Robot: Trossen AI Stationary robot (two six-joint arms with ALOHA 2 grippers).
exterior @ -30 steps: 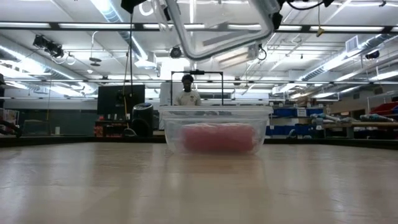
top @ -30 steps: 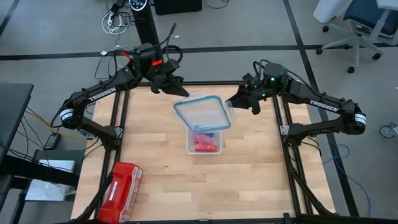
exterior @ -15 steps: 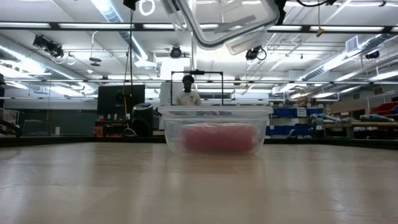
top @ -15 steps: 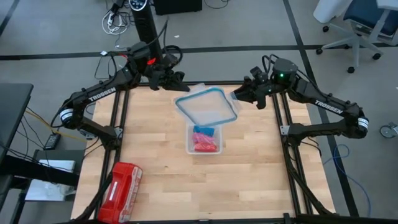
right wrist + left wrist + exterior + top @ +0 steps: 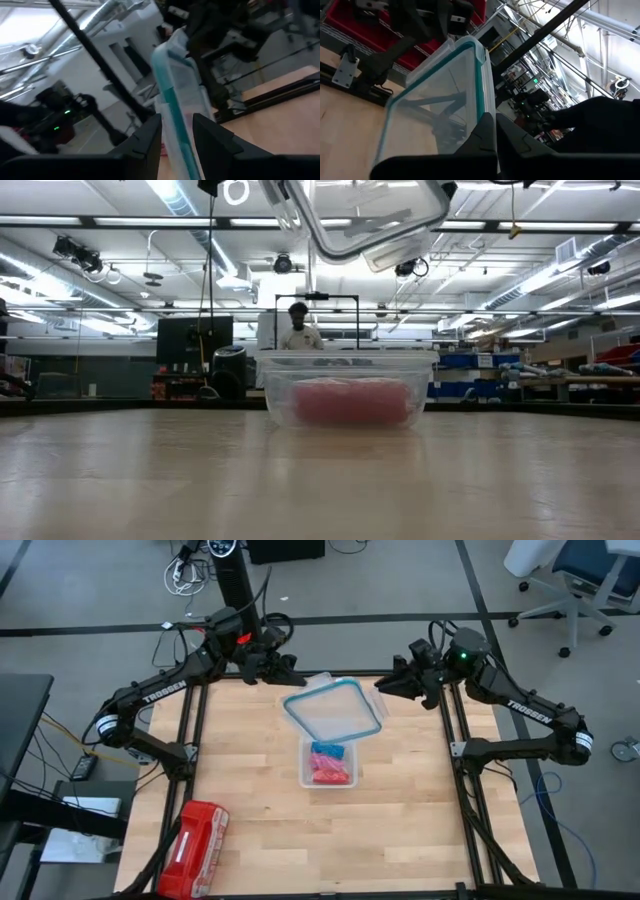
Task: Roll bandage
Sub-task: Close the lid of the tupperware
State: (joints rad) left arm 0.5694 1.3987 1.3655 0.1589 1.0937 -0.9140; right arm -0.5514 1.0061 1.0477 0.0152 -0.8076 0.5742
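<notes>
Bandage [image 5: 328,748] lies in the open box [image 5: 328,781] beside the pink rolls [image 5: 329,768], while the left gripper, clenched on the lid [image 5: 332,712] above, could drop it if its grip slips.

My left gripper [image 5: 492,131] has matt black plastic fingers, and so does my right gripper [image 5: 176,131]. Between them hangs a lid [image 5: 331,711] of clear, glossy plastic with a teal rubbery rim. The bench [image 5: 250,820] is pale wood in narrow glued strips, smooth with a soft sheen, framed by black metal rails. At the bench's centre stands a tub [image 5: 327,777] of clear, shiny plastic. Inside it, toward 12 o'clock, the bandage [image 5: 327,748] looks like soft matt blue cloth, beside pink-red rolls [image 5: 352,401] of similar fabric. At 7 o'clock lies a red pack [image 5: 193,836] in glossy plastic wrap.
</notes>
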